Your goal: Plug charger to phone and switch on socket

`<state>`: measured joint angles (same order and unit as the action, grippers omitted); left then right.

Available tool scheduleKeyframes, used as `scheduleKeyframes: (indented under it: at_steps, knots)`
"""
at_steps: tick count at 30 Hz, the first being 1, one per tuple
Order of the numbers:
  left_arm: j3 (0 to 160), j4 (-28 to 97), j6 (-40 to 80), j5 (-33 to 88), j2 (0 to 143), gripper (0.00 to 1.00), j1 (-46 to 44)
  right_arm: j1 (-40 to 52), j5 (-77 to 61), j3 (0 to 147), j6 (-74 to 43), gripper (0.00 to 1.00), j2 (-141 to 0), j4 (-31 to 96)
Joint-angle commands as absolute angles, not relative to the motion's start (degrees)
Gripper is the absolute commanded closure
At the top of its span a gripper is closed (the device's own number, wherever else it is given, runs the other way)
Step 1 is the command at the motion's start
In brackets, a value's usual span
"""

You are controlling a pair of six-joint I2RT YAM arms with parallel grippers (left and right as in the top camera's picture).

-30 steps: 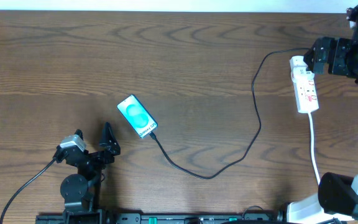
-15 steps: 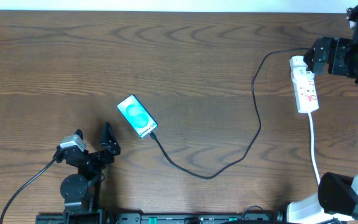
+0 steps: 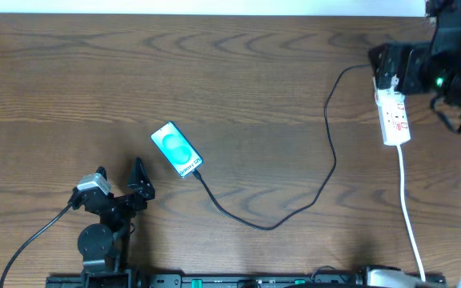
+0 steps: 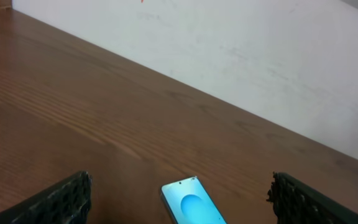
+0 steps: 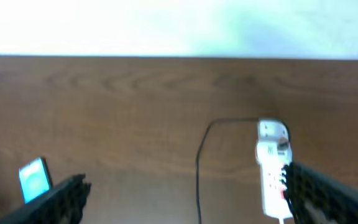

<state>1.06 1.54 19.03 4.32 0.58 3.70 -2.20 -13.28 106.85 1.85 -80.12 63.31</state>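
Got the phone (image 3: 176, 149) lying flat and screen up, a bit left of centre on the table (image 3: 94, 80). Long axis on a diagonal in the overhead view: top end toward the upper left, bottom end toward the lower right. Can see the charger (image 3: 332, 164) plugged into that lower-right end. From there, loops down toward the bottom edge, climbs back up on the right and ends at the top end of the socket (image 3: 395, 122).

As for the socket: sits near the right edge, long axis almost straight up-and-down in the overhead view. Bottom end trails a white cord (image 3: 406, 208) down toward the bottom edge.

Left gripper (image 3: 141, 182) next: parked at the bottom left, near the phone but not touching, fingers spread wide with nothing between them. Same deal for the right gripper (image 5: 185, 183): jaws wide apart, gripping nothing, up by the socket's top end. No contact there.

Versus half a second back: no change to phone, charger, socket or left gripper. Different only for the right arm (image 3: 454, 72): shifted left, now overlapping the socket's top end instead of standing just beside it. Also no more dark base part in the bottom right corner. Right wrist view pretty blurry, by the way.
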Motion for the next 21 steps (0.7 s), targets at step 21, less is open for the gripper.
scheduleKeyframes:
  at_steps: [21]
  knots:
    - [0.23, 3.75, 18.02, 5.06, 0.23, 0.08, 3.88, 3.49, -13.91, 17.74, 1.3, 0.01, -27.64, -29.02]
